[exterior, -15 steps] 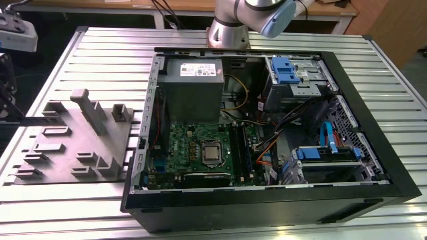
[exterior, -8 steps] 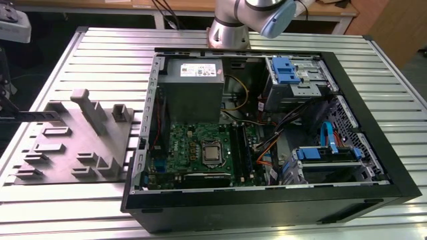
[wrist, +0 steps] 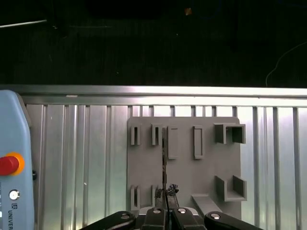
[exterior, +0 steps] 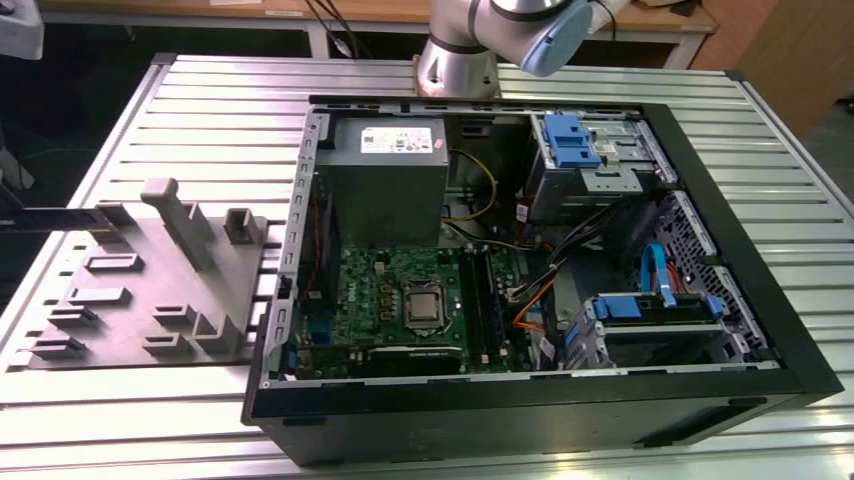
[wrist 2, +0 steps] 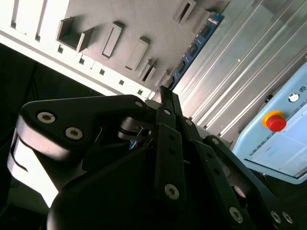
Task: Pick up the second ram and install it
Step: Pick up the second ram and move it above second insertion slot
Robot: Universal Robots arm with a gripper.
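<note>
Jaws pinch one end of the second ram (wrist 2: 195, 47); stick juts out over grey slotted holder (wrist: 187, 177). Holder lies on ribbed metal surface (wrist: 72, 158) beside open computer case (exterior: 534, 420).

Second ram (wrist 2: 195, 45): thin, long blue board with dark chips, pinched at one end by the gripper (wrist 2: 165, 93) and sticking straight out past it. In the first wrist view it's edge-on, a dark sliver over the grey slotted holder (wrist: 211, 163).
</note>
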